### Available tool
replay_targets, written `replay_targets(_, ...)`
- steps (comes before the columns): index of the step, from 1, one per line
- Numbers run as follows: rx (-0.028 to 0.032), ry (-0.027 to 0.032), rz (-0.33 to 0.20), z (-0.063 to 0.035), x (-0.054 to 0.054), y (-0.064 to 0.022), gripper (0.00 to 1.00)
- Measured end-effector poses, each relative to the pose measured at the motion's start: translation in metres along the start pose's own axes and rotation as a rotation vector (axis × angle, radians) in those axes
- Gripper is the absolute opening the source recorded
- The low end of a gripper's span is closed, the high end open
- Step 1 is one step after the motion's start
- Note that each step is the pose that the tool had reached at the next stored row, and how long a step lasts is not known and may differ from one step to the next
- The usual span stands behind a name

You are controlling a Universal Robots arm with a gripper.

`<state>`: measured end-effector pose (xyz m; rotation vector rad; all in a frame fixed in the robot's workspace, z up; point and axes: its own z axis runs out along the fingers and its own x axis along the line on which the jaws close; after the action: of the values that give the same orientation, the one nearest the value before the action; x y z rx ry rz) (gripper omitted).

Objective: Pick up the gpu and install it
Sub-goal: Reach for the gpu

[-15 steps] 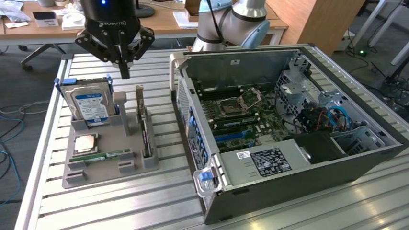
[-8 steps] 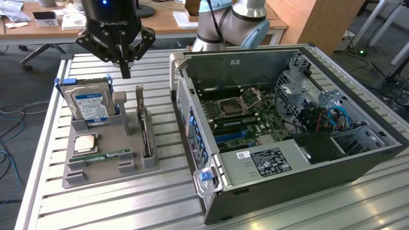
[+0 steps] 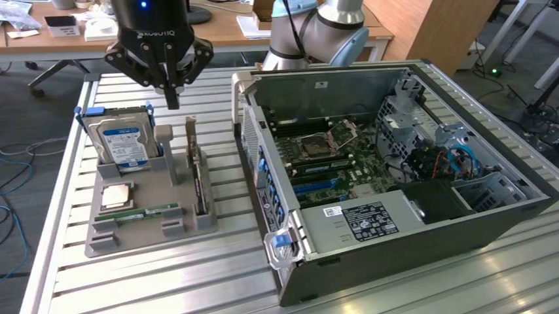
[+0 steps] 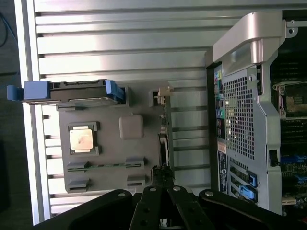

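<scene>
The gripper point(image 3: 172, 98) hangs above the table point(image 3: 131, 275), over the gpu's side of the grey tray point(image 3: 153, 190). Its fingers are pressed together into one point and they hold nothing. It is clear of everything below it.

The gpu point(image 3: 200, 190) stands on its long edge in a slot along the tray's side nearest the case point(image 3: 393, 261), on the exterior view's right. Its pale bracket end is at the tray's far edge. In the wrist view the gpu point(image 4: 165, 129) shows edge-on as a thin dark line, and the gripper point(image 4: 163, 177) lines up with one end of it.

The hard drive point(image 3: 127, 144), with a blue label and blue side rails, stands upright at the tray's far corner on the exterior view's left. The cpu point(image 3: 116, 196) lies flat by the tray's left edge, just beside the drive. The memory stick point(image 3: 148, 210) lies in a slot closer to the tray's near edge.

The case lies open on the table just beside the tray, on the exterior view's right, apart from it. Its motherboard point(image 3: 336, 154) faces up.
</scene>
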<state>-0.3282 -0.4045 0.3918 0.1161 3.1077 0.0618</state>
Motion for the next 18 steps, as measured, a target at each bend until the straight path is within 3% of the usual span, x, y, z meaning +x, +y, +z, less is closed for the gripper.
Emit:
replay_targets(8,0.0070,-0.0005,0.000,-0.0002,-0.0009,-0.0057,0.11)
replay_targets(18,0.0073,-0.0005,0.000,-0.0002,-0.0015,-0.0057,0.11)
